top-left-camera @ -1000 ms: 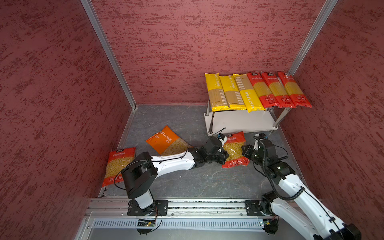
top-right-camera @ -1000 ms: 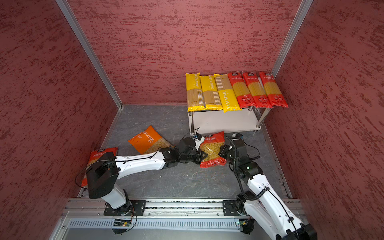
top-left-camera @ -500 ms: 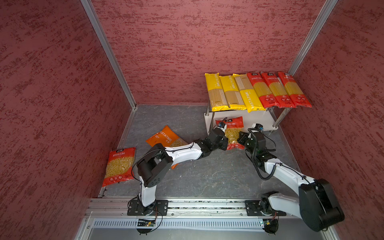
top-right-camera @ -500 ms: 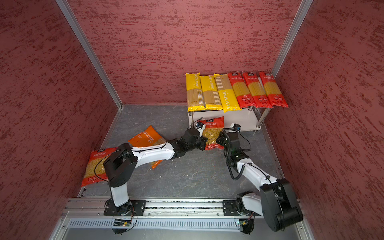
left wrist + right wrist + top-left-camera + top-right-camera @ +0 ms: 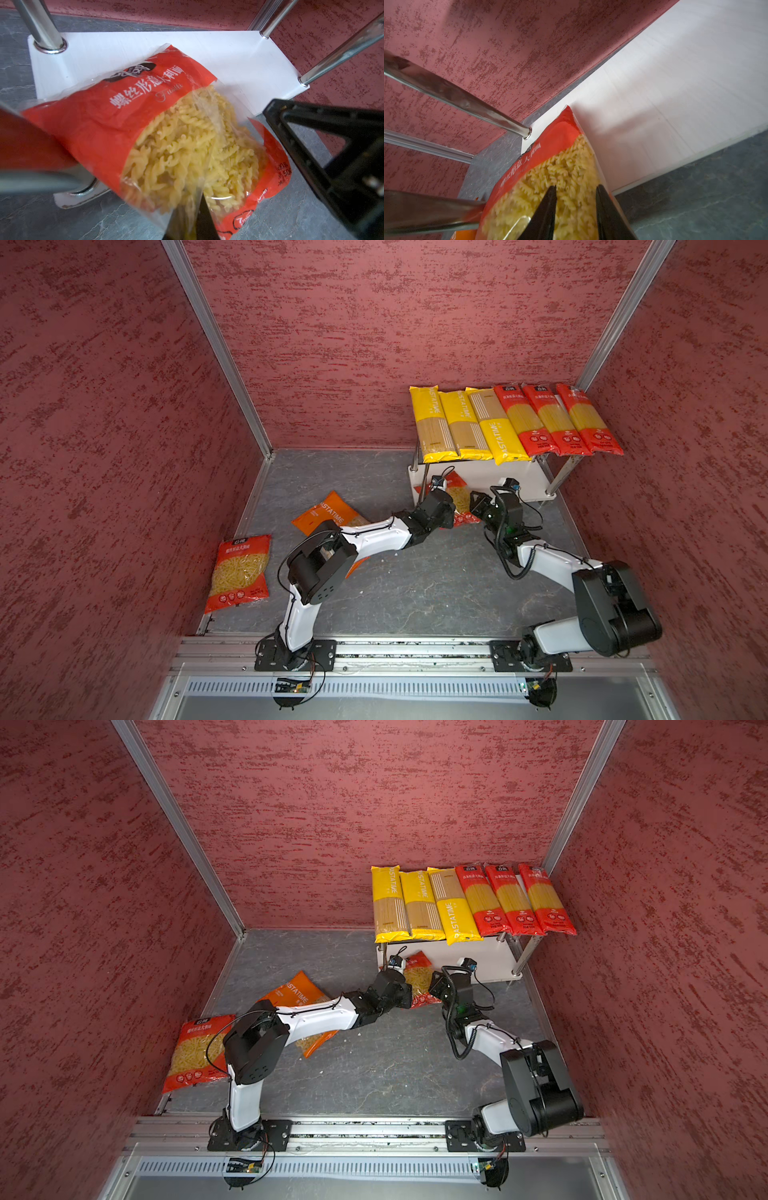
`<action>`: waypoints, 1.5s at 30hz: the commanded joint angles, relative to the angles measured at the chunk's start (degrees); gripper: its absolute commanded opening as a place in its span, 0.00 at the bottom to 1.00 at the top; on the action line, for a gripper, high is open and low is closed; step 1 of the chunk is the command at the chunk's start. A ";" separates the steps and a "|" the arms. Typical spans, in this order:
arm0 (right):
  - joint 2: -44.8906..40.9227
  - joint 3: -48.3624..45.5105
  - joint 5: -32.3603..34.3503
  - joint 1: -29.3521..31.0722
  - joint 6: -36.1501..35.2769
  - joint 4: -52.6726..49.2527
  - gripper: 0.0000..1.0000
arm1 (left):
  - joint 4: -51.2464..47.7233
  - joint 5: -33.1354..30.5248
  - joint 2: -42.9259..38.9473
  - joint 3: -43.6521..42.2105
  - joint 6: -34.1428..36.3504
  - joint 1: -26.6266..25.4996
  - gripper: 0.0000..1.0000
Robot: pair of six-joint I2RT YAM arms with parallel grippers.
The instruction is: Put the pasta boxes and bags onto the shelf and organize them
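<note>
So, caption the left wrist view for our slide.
Left pincer holds red fusilli bag partly over the shelf's lower board.

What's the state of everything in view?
Fusilli bag, tilted, top end over lower board of shelf.
Left gripper, shut on fusilli bag.
Right gripper, open, by fusilli bag.
Yellow spaghetti, three flat atop shelf.
Red spaghetti, three flat atop shelf.
Orange bag, on floor, partly under left arm.
Red bag, flat on floor by left wall.

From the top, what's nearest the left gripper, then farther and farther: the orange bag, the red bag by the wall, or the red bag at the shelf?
1. Red bag at the shelf: pinched in the left gripper.
2. Orange bag: lying off to the left.
3. Red bag by the wall: far left, farthest.
</note>
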 commanded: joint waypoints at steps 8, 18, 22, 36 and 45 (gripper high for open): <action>-13.62 -3.48 -7.66 -1.87 7.81 -20.30 0.59 | -0.15 -0.30 0.17 3.31 -5.70 1.24 0.00; -15.24 -10.85 -17.66 -2.16 24.51 -6.21 0.76 | -0.17 1.45 0.27 3.06 -5.85 1.37 0.06; -10.09 -13.89 -16.63 -1.22 30.87 5.60 0.74 | -0.29 2.27 0.35 2.92 -6.11 1.43 0.08; 10.74 -14.21 -1.49 7.31 44.11 34.44 0.65 | -0.86 4.80 -0.11 3.62 -5.36 1.55 0.10; 3.73 -12.49 3.12 8.06 40.08 26.84 0.30 | -0.86 2.18 -4.82 0.98 -0.13 -0.05 0.29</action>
